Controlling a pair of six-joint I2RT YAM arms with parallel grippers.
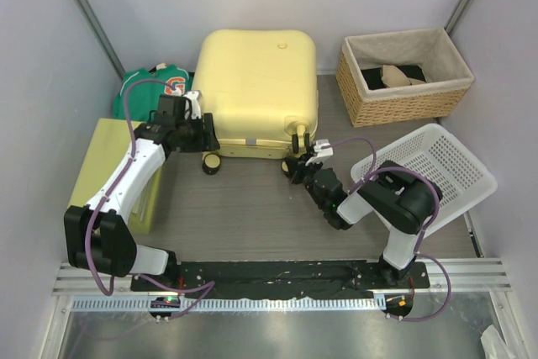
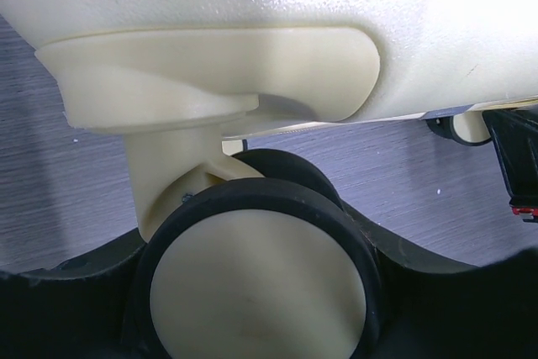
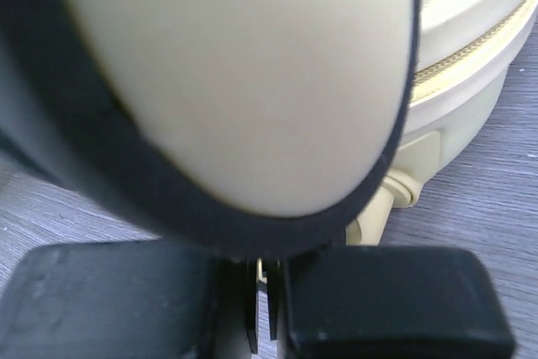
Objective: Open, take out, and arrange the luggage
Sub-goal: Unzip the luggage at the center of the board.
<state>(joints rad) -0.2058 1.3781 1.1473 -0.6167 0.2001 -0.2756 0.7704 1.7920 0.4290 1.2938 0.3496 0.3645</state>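
The luggage (image 1: pixel 256 81), a pale yellow hard-shell suitcase, lies flat and closed in the middle of the table, wheels toward me. My left gripper (image 1: pixel 204 139) is at its near left corner. In the left wrist view a black-rimmed wheel (image 2: pixel 256 287) fills the gap between the fingers (image 2: pixel 437 292), which hug both sides of it. My right gripper (image 1: pixel 296 164) is at the near right wheel (image 3: pixel 235 81). Its fingers (image 3: pixel 395 300) stand shut just under that wheel, with a thin pale sliver in the slit. The zipper seam (image 3: pixel 471 52) runs past on the right.
A wicker basket (image 1: pixel 403 77) holding cloth items stands at the back right. A white perforated basket (image 1: pixel 433 174) lies tilted at the right, close to the right arm. A yellow-green box (image 1: pixel 105 166) sits at the left, with a green garment (image 1: pixel 155 83) behind it.
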